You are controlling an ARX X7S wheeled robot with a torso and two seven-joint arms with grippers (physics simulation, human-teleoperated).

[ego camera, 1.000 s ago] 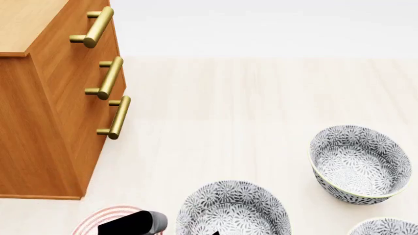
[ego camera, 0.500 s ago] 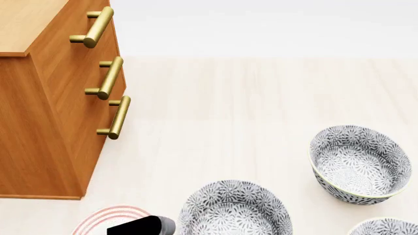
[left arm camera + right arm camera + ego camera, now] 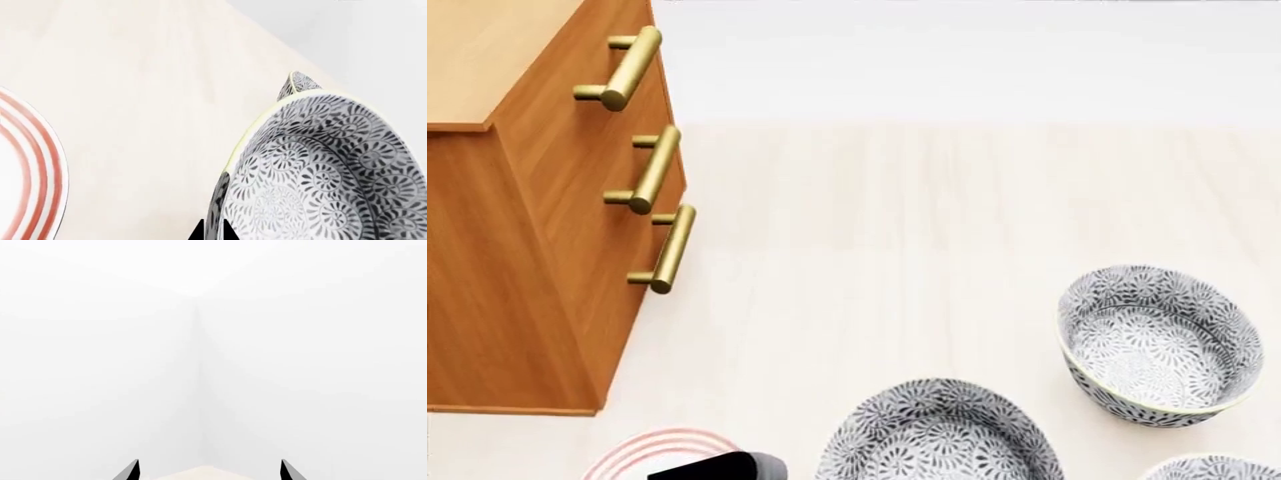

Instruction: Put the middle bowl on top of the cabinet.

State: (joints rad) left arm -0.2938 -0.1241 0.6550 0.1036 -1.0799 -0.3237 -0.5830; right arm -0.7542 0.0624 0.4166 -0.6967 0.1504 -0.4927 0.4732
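Looking down from the head, we see our left hand (image 3: 714, 468) as a dark shape at the near edge of the worktop (image 3: 894, 230), lying over a red-ringed plate (image 3: 647, 452). Just beside it sits the middle bowl (image 3: 941, 435), cut off by the bottom of the view. In the left wrist view this bowl (image 3: 320, 175) fills much of the picture, and two dark fingertips (image 3: 197, 233) meet its cream rim at the picture's bottom edge, one on the outer wall and one just inside; they seem to pinch the rim, though only the tips show. The plate (image 3: 30, 170) lies apart from the bowl there, with bare worktop between.

A second bowl (image 3: 1158, 345) stands upright farther back toward the right edge, and a third (image 3: 1214, 468) peeks in at the near right corner.

The cabinet (image 3: 527, 220) rises at the left edge, well apart from the bowls, three handles (image 3: 647, 168) on its front.

Our right hand (image 3: 209, 471) is spread, its two tips wide apart before a blank white wall.
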